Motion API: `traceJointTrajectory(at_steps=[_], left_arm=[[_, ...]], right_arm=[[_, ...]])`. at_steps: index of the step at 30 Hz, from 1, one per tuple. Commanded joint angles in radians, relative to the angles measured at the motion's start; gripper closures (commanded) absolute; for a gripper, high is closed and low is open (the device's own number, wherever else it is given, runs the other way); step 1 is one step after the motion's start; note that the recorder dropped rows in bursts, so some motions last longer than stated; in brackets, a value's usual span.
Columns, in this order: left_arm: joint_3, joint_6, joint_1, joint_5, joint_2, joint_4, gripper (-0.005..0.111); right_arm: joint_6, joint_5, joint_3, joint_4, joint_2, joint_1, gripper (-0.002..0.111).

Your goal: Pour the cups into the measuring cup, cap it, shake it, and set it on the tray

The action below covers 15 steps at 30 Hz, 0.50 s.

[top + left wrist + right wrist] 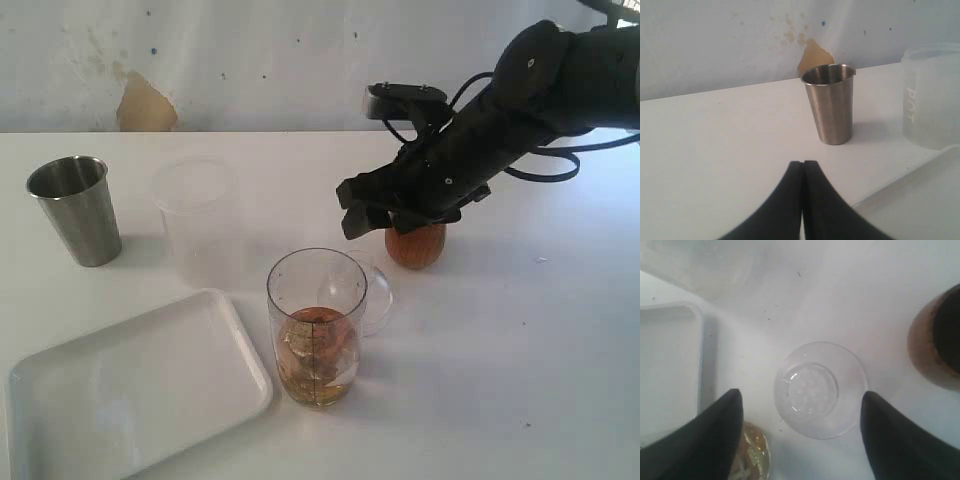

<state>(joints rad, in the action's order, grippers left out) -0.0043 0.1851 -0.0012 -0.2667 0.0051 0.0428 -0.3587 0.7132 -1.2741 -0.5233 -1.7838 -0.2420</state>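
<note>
The measuring cup, by the table's front edge beside the tray, is holding amber liquid with pale bits. The frosted cup is showing "POT". The right gripper is hanging partly open over a clear lid, gripping nothing; the left gripper is pressing shut, empty.

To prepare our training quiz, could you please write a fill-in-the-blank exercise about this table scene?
1. The right tool hangs ____ above the clear lid.
2. The left tool, facing the steel tumbler, is ____.
3. The wooden cup stands ____ on the table.
Missing words: open; shut; upright.
</note>
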Motion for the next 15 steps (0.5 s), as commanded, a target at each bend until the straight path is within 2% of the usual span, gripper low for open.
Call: traceJointTrajectory(at_steps=[1,7,15], left_arm=[[0.004,-0.002,-0.002,0.01,-0.005,0.003,0.107],[0.004,-0.002,-0.002,0.01,-0.005,0.003,0.107],[0.004,-0.002,-0.002,0.01,-0.005,0.003,0.107]], right_arm=[[0.023,0.085,-0.047,0.02,-0.046,0.035,0.046],[0.034,0.087,-0.051,0.111,-0.094,0.033,0.055],[0.095,0.066,-0.051,0.167,-0.126,0.033,0.055]])
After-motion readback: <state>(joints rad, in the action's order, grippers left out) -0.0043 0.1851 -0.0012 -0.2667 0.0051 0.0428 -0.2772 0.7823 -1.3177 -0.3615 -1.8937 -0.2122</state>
